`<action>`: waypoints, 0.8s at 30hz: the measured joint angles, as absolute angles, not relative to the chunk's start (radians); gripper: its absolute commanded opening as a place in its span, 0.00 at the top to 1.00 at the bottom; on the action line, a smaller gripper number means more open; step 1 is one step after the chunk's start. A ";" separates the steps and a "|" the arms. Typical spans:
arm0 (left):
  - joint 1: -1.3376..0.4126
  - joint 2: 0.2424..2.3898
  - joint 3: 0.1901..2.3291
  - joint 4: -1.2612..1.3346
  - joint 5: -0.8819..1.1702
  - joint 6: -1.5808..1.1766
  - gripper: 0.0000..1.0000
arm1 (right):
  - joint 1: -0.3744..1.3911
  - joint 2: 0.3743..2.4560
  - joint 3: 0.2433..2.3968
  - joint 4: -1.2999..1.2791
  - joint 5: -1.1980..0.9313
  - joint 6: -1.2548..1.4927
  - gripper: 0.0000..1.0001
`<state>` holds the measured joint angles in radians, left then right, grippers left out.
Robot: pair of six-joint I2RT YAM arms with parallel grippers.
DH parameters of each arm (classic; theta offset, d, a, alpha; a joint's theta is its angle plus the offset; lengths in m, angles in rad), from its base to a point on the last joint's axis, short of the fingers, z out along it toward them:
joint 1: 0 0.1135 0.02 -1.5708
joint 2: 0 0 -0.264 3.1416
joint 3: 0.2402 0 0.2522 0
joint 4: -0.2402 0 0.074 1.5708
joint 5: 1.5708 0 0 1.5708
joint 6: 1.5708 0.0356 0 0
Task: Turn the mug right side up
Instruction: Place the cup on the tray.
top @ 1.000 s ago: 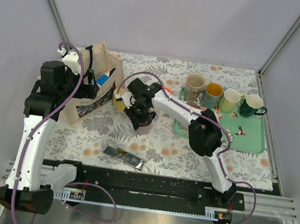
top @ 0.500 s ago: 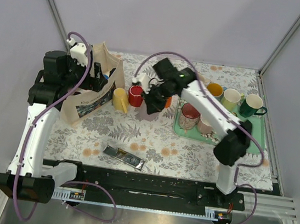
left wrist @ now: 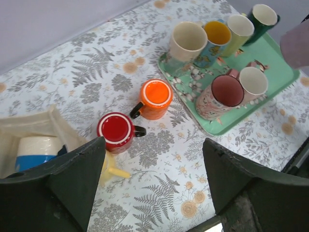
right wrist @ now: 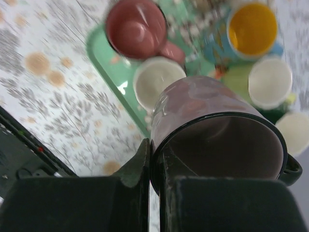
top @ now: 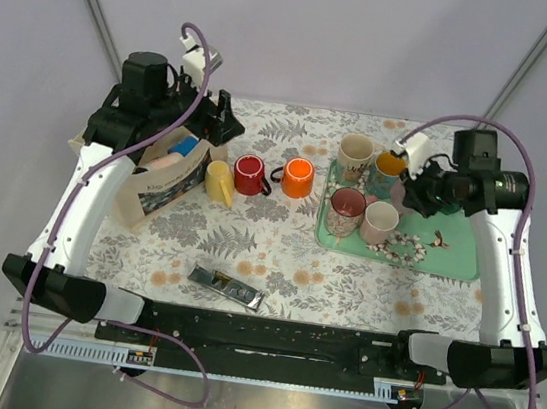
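My right gripper (right wrist: 157, 164) is shut on the rim of a mauve mug (right wrist: 212, 111) with a black rim, one finger inside and one outside. It holds the mug in the air over the green tray (top: 453, 256); the mug's mouth faces the wrist camera. In the top view the right gripper (top: 423, 189) hangs above the tray's back. The mug's side shows at the right edge of the left wrist view (left wrist: 297, 43). My left gripper (left wrist: 153, 142) is open and empty, high above the cloth near the bag (top: 160, 185).
A red mug (top: 248, 174), an orange mug (top: 297, 177) and a yellow mug (top: 219, 181) upside down are on the cloth. Several mugs stand upright on the tray, among them a cream one (top: 355, 155) and a pink one (top: 345, 209). A foil packet (top: 227, 286) lies near the front.
My right arm has lifted the mauve mug from the middle of the cloth and swung it right, over the tray. My left arm has pulled up and back, and my right arm's move has uncovered the red and orange mugs.
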<state>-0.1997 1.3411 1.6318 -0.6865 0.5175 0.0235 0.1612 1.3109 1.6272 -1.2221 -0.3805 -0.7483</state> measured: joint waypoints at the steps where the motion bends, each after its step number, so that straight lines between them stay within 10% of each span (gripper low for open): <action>1: -0.218 1.356 1.644 -0.687 0.522 0.029 0.16 | 0.108 1.289 1.582 -1.225 -0.368 -0.773 1.00; 24: -0.294 1.340 1.622 -0.776 0.493 0.107 0.15 | -0.069 1.381 1.089 -1.029 -0.270 -1.279 1.00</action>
<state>-0.2939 1.3399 1.6218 -0.7761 0.4927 0.1070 -0.0692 1.3808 1.0889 -1.0290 -0.2703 -1.2789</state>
